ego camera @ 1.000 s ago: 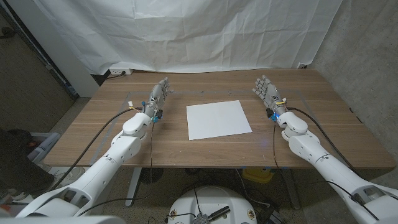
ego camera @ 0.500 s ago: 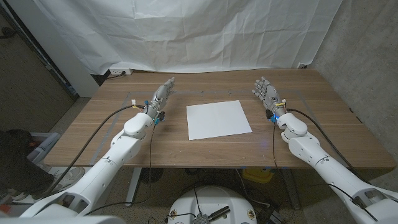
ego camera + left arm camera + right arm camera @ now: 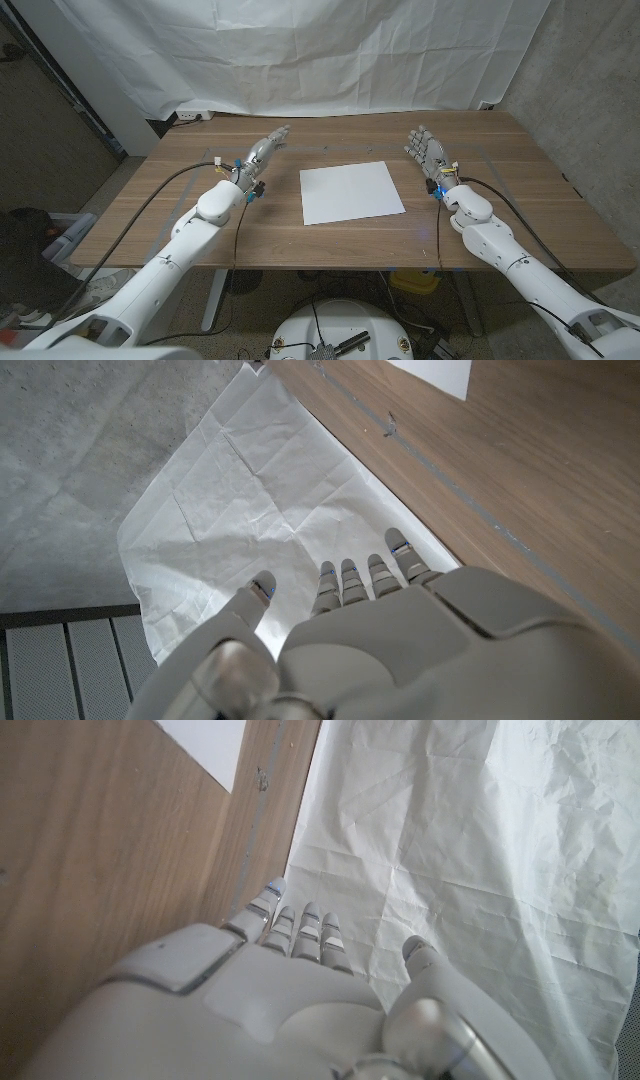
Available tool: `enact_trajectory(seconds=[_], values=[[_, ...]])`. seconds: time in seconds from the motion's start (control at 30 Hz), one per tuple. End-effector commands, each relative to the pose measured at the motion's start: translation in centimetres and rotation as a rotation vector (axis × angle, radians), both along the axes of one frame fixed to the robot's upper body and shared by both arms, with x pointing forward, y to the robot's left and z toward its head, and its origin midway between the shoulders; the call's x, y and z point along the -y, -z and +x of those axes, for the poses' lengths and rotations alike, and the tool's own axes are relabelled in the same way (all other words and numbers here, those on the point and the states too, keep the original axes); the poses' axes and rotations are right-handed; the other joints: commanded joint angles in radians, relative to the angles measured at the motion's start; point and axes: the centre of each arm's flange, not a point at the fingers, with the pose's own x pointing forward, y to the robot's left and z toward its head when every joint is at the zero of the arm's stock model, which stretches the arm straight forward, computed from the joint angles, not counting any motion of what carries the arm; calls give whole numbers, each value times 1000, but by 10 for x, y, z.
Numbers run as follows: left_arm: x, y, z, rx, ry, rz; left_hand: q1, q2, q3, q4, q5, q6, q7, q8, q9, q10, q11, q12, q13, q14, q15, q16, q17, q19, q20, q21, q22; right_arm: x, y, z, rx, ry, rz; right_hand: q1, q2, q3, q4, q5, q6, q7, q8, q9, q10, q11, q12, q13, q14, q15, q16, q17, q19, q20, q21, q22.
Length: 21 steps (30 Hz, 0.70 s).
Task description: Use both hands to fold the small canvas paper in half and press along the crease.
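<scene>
The left hand (image 3: 262,152) was held over the wooden table (image 3: 150,215), holding nothing, its fingers straight and close together, reaching away from the robot and angled toward the table's middle. In the left wrist view the same hand (image 3: 400,630) showed from behind, its fingertips (image 3: 352,570) in a row and the thumb standing a little apart from them, with nothing between them. Beyond those fingertips hung a creased white backdrop sheet (image 3: 240,490), and a corner of the white paper (image 3: 440,372) lay on the wood well off to the hand's inner side.

The small canvas paper (image 3: 351,192) lay flat and unfolded on the table between the two hands, apart from both, to the right of the left hand and to the left of the right hand. Whether it lay nearer one hand than the other I could not tell for certain.

The right hand (image 3: 427,153) stood with its fingers up and spread slightly, gripping nothing. In the right wrist view that hand (image 3: 290,990) showed from behind with its fingertips (image 3: 302,915) lined up, the thumb off to one side, and the white sheet (image 3: 450,840) ahead of it. A corner of the paper (image 3: 215,740) lay on the wood to the hand's inner side, not touching it.
</scene>
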Motion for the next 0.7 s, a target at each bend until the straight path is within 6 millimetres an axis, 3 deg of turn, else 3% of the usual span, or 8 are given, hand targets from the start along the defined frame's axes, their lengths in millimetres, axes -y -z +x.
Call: enact_trajectory(seconds=[0.03, 0.7], values=[[12, 0, -13, 37, -24, 194, 7, 55, 11, 0, -3, 21, -4, 7, 4, 17, -4, 5, 3, 10, 1, 4, 1, -17, 6, -6, 3, -7, 6, -5, 1, 9, 6, 15, 1, 4, -8, 6, 11, 2, 5, 3, 6, 0, 5, 4, 4, 4, 4, 2, 11, -2, 6, 4], [39, 0, -26, 82, -37, 511, 16, 53, 23, -6, -8, 48, -10, 3, 5, 37, -11, 4, 4, 22, -2, 2, 1, -9, 12, -12, 3, -12, 10, -7, 5, 25, 13, 22, 6, 4, -18, 4, 15, 3, 5, 3, 12, 2, 5, 4, 8, 3, 5, -1, 14, -1, 6, 4]])
